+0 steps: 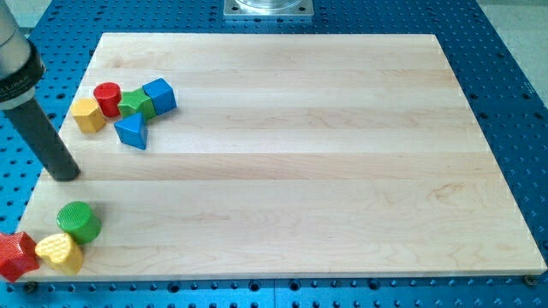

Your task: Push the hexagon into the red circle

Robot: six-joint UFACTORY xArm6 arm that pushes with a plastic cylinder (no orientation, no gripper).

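A yellow hexagon [87,115] sits near the board's left edge at the upper left. It lies against the lower left side of a red circle block [107,98]. My tip [63,176] rests on the board's left edge, below and slightly left of the hexagon, apart from it. The dark rod rises from the tip toward the view's upper left. The tip touches no block.
A green block [135,103], a blue cube [160,95] and a blue triangle [132,131] crowd right of the red circle. A green cylinder [79,222], a yellow heart [60,252] and a red block [14,255] sit at the lower left corner. The wooden board [300,171] lies on a blue perforated table.
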